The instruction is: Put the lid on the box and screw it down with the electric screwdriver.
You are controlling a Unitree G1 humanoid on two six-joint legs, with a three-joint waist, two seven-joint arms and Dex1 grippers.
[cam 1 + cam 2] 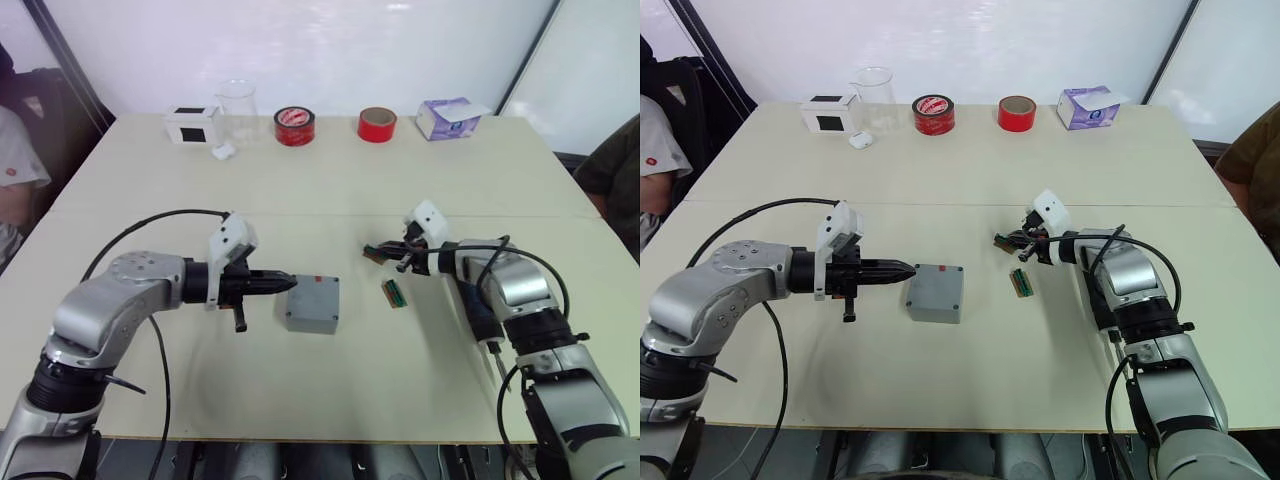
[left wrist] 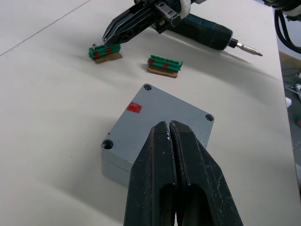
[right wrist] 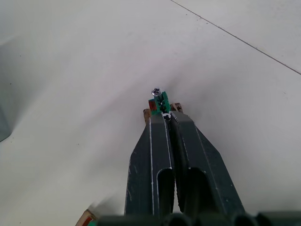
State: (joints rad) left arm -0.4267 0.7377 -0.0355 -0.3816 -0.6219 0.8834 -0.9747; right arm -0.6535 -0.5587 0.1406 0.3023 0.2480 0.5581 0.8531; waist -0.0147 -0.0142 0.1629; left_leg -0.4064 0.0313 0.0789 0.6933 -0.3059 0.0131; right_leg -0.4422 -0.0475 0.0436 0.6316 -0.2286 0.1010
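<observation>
grey metal, the box sits at frame centre with the lid on, corner holes and a red mark showing. the left gripper, pinched closed, hovers above it. the right gripper clamps a screw at a green strip. the electric screwdriver lies lower right.

On the table: one grey box, two green terminal strips, two red tape rolls, one white box, one clear beaker, one tissue box, one electric screwdriver.

Box at table centre; lid on it; electric screwdriver to its right
</observation>
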